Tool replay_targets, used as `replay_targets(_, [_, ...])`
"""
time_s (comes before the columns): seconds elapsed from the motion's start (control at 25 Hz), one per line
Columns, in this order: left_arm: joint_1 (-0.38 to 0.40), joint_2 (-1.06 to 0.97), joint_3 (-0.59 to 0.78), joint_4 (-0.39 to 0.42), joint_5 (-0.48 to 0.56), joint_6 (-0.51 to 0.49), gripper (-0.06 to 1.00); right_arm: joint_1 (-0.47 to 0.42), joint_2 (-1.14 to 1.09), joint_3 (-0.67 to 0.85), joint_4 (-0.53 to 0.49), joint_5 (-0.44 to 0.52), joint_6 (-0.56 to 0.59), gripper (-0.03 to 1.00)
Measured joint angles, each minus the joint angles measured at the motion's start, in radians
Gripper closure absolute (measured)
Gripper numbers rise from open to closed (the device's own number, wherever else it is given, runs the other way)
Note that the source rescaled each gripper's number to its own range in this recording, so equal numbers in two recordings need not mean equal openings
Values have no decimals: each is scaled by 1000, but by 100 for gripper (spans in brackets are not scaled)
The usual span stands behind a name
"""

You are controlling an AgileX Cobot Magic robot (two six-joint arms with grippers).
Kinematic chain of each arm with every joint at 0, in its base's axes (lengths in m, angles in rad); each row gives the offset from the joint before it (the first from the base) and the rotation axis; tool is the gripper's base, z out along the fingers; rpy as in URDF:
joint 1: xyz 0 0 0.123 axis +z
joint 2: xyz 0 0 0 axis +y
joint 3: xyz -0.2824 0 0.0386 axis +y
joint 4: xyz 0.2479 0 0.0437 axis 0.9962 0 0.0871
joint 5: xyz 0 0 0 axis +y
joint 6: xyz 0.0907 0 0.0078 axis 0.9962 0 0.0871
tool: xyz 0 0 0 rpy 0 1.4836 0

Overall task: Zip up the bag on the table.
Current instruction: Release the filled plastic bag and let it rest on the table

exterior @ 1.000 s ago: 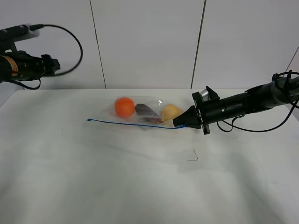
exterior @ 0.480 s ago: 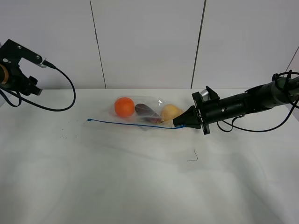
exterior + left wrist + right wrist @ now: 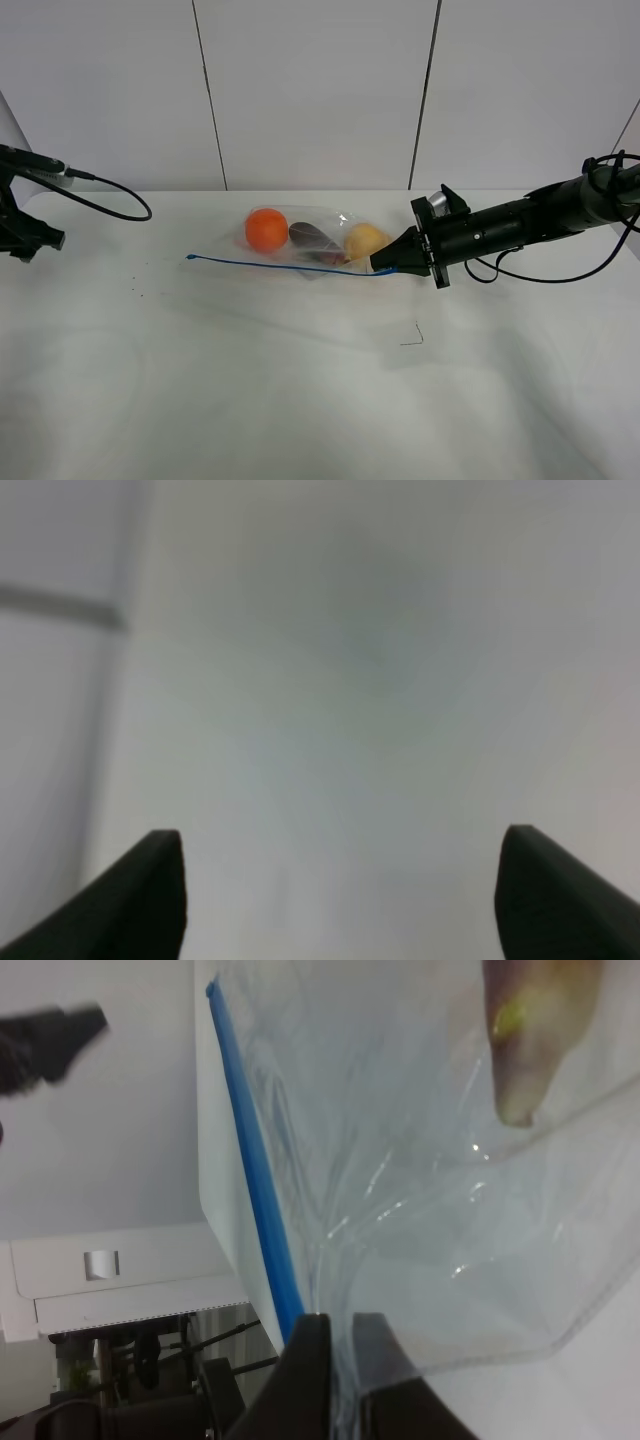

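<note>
Clear bag [image 3: 318,240] lies mid-table [image 3: 300,400], fruit inside, blue strip [image 3: 270,264] along its near side. Right gripper [image 3: 382,266] is pinched tight on the strip's right end. Left gripper [image 3: 340,900] is spread wide, empty, far off by the table's left edge. Film looks thin, crinkly, slippery, floppy; fruit wt prob anchors it. Best hold is prob the stiffer strip, not the film.

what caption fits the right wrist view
Right gripper pinching the blue strip of the clear bag, pear visible inside.

Right arm [image 3: 520,225] stretched low, right fingers [image 3: 312,1365] pinched together; left arm [image 3: 22,238] far left, left fingers [image 3: 140,895] spread
</note>
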Motion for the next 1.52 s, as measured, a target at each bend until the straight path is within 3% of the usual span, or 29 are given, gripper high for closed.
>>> replay_targets(0.2, [0, 0, 0, -341, 160, 289, 1, 0, 0, 0, 0, 0, 0, 96])
replay_targets(0.36, [-2, 0, -1, -466, 207, 344, 1, 0, 0, 0, 0, 0, 0, 96])
replay_targets(0.72, [-11, -18, -7, -545, 328, 357, 1, 0, 0, 0, -2, 0, 0, 96])
replay_targets(0.96, [-11, -145, -6, -609, 402, 357, 1, 0, 0, 0, -7, 0, 0, 96])
replay_targets(1.08, [-11, -222, 13, -661, 440, 403, 1, 0, 0, 0, -7, 0, 0, 96])
replay_targets(1.28, [-11, -416, 183, -759, 446, 484, 1, 0, 0, 0, -8, 0, 0, 96])
replay_targets(1.52, [-11, -645, 447, -763, 425, 529, 1, 0, 0, 0, -8, 0, 0, 96])
